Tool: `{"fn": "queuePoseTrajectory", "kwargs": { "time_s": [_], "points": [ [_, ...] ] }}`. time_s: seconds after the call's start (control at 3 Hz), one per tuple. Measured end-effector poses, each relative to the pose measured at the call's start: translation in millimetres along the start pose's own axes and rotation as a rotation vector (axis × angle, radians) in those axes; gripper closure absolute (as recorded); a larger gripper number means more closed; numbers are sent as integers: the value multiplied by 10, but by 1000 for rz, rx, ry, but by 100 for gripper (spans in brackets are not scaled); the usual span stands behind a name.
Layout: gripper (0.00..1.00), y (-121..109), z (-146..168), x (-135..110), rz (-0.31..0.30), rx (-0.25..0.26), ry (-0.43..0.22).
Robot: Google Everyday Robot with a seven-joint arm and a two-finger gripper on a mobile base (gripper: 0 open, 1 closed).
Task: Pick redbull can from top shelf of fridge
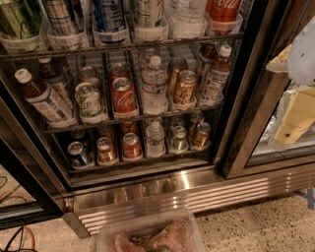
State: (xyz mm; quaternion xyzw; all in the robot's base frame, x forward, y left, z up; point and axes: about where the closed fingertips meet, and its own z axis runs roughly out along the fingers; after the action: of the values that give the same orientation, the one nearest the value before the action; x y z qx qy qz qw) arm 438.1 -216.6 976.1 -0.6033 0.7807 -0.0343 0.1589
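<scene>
The fridge (236,98) stands in front of me with its left door open. The top shelf (123,47) runs along the top of the view, with a row of clear round cups behind its thin rail. The redbull can (63,15), silver with blue checked panels, stands in the second cup from the left; its top is cut off by the view's edge. My gripper (294,120) is the cream-coloured part at the right edge, in front of the closed right glass door. It is far right of the can and lower than it.
A blue-and-white striped tall can (109,14) stands right of the redbull can, and a red cola can (224,10) at the shelf's right end. Lower racks hold cans and bottles. The ribbed steel grille (197,194) is below. A clear plastic tub (147,234) sits at the bottom.
</scene>
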Motion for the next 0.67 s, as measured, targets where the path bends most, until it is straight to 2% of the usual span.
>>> {"fn": "queuePoseTrajectory", "kwargs": {
  "time_s": [0.33,0.67],
  "points": [
    [0,48,11,-34,-10,14,-5],
    [0,277,92,-317,29,15,-71]
  ]
}}
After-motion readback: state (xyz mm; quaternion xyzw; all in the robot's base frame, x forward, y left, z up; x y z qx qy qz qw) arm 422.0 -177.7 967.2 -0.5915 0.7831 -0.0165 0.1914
